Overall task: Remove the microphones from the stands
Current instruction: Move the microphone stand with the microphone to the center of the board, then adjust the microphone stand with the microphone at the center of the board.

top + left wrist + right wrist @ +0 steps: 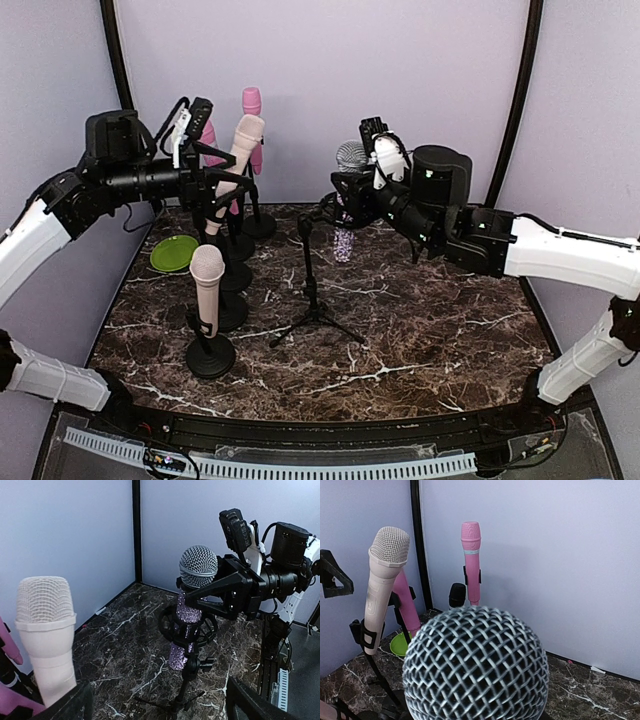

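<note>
A microphone with a silver mesh head (pixel 351 156) and a glittery purple body (pixel 344 243) hangs upright above the table. My right gripper (pixel 352 188) is shut on it just below the head (pixel 198 566). In the top view it sits to the right of the black tripod stand (pixel 309 283), still in the ring holder at the stand's top. In the left wrist view the stand's ring holder (pixel 168 626) overlaps the purple body (pixel 188 614). The mesh head (pixel 475 667) fills the right wrist view and hides the fingers. My left gripper (pixel 228 185) (pixel 160 707) is open and empty beside a cream microphone (pixel 244 140).
Several microphones on stands crowd the left: cream ones (pixel 207 282) (pixel 45 630) (pixel 384 580), pink ones (pixel 252 108) (pixel 471 555) and a black one (pixel 456 595). A green plate (pixel 174 253) lies at the back left. Walls close the back and sides.
</note>
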Tool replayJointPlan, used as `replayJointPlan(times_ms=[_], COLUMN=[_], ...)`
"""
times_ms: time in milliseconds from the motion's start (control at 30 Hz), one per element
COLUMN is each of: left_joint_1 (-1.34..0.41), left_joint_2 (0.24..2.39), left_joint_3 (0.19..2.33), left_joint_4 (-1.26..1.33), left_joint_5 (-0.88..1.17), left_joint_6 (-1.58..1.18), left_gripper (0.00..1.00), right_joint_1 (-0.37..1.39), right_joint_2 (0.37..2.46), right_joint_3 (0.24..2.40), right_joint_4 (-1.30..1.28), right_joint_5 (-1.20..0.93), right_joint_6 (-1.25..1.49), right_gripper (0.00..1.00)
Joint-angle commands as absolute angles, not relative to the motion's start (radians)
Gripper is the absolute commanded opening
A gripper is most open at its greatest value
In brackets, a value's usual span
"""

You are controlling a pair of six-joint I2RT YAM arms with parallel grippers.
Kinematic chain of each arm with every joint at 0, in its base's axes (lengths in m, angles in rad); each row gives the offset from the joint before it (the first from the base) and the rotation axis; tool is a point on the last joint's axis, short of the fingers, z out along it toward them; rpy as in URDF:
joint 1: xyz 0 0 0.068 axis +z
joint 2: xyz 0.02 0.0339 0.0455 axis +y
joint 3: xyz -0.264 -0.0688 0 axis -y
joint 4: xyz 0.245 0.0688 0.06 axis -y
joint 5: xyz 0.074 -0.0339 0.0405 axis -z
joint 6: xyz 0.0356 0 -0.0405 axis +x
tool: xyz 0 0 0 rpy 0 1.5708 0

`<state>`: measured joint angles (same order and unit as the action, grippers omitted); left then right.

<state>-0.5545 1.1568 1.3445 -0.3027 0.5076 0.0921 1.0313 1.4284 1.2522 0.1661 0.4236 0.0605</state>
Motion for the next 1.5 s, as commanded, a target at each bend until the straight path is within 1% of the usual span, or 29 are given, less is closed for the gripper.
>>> replayJointPlan(times_ms=[0,233,633,1033,1233,1300,1367,1400,1433,1467], left_joint_1=[-0.63,-0.699,-0.759,-0.806,-0.828,-0.831,-0.834,-0.835,-0.835,-0.836], left_joint_2=[1.268,1.4,1.453,1.466,1.47,1.471,1.47,1.469,1.467,1.465], left_joint_3=[1.434,1.491,1.496,1.49,1.483,1.483,1.481,1.479,1.476,1.472], left_joint_4=[-0.379,-0.399,-0.397,-0.391,-0.382,-0.38,-0.378,-0.376,-0.372,-0.37], left_joint_5=[0.516,0.508,0.507,0.352,0.325,0.321,0.32,0.319,0.319,0.319], left_joint_6=[0.124,0.128,0.131,0.147,0.157,0.16,0.162,0.162,0.16,0.161], left_gripper=[0.94,0.94,0.98,0.98,0.89,0.84,0.77,0.75,0.71,0.69], right_joint_1=[1.011,1.011,1.011,1.011,1.01,1.011,1.01,1.01,1.011,1.01], right_joint_2=[1.382,1.372,1.363,1.376,1.377,1.378,1.379,1.379,1.378,1.379], right_joint_3=[1.23,1.167,1.144,1.151,1.149,1.149,1.148,1.148,1.147,1.147], right_joint_4=[0.31,0.339,0.362,0.364,0.364,0.365,0.364,0.365,0.364,0.363], right_joint_5=[0.345,0.315,0.304,0.306,0.314,0.316,0.316,0.317,0.318,0.32], right_joint_6=[0.048,0.062,0.07,0.083,0.084,0.086,0.087,0.088,0.088,0.087], right_gripper=[0.09,0.11,0.12,0.13,0.13,0.13,0.13,0.13,0.14,0.14])
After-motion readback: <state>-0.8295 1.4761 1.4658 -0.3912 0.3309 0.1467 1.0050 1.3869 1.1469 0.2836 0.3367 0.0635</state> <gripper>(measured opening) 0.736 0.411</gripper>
